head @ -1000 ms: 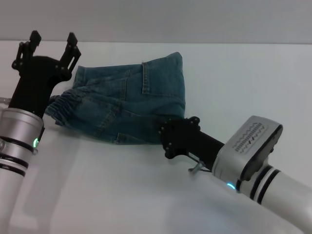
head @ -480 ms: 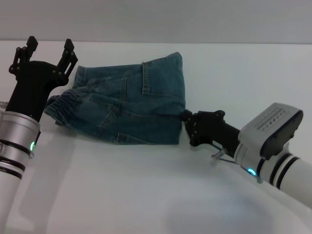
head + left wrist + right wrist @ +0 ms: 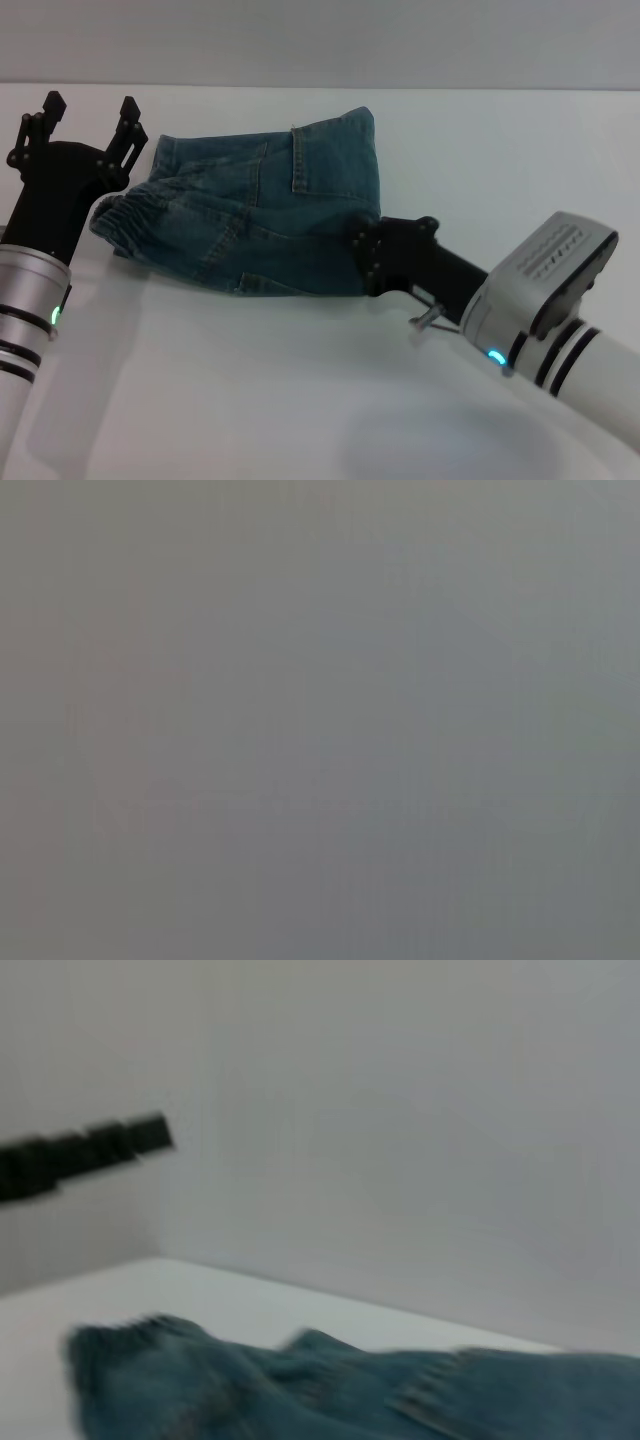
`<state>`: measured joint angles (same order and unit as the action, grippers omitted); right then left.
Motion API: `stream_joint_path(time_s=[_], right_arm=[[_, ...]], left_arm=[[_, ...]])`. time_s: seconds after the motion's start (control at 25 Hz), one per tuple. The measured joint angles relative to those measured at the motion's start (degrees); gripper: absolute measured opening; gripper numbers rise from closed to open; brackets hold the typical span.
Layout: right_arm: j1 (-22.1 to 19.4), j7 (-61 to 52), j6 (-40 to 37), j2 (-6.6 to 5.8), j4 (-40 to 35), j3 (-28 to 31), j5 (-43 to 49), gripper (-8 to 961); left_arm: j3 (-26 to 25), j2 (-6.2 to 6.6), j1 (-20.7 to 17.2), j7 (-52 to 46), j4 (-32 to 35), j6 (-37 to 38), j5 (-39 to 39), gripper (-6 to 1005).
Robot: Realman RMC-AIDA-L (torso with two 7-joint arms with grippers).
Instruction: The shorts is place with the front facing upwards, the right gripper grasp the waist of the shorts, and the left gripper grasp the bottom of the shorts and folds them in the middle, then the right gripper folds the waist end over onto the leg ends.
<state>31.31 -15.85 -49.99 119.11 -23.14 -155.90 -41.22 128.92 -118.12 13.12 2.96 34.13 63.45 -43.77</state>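
The shorts (image 3: 265,205) lie folded on the white table (image 3: 300,400), blue-green denim with orange stitching. The ruffled waist (image 3: 125,215) points to the left, and a patch pocket (image 3: 303,158) faces up. My left gripper (image 3: 88,112) is raised just left of the waist end, open and holding nothing. My right gripper (image 3: 368,255) reaches in low from the right, with its black tip at the shorts' near right corner. In the right wrist view the shorts (image 3: 350,1390) fill the lower part, and a black piece of the left gripper (image 3: 90,1150) shows farther off. The left wrist view shows only plain grey.
A grey wall (image 3: 400,40) runs behind the table's far edge. Bare white table surface lies in front of the shorts and to their right. My right arm (image 3: 540,300) crosses the near right part of the table.
My right gripper swung away to the right, then came back left to the shorts' near right corner. My left gripper drifted left, away from the shorts. The shorts have not moved.
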Motion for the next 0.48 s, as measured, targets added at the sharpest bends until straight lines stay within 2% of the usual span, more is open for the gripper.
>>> stream_joint_path(time_s=[0.2, 0.48], right_arm=[[-1.3, 1.1, 1.7, 0.25, -3.6, 0.1, 2.3, 0], [2.2, 0.6, 8.6, 0.04, -2.2, 2.6, 2.1, -1]], left_arm=[[0.0, 0.00, -0.3, 0.0, 0.0, 0.0, 0.0, 826], [0.0, 0.07, -0.3, 0.1, 0.0, -0.3, 0.0, 826]])
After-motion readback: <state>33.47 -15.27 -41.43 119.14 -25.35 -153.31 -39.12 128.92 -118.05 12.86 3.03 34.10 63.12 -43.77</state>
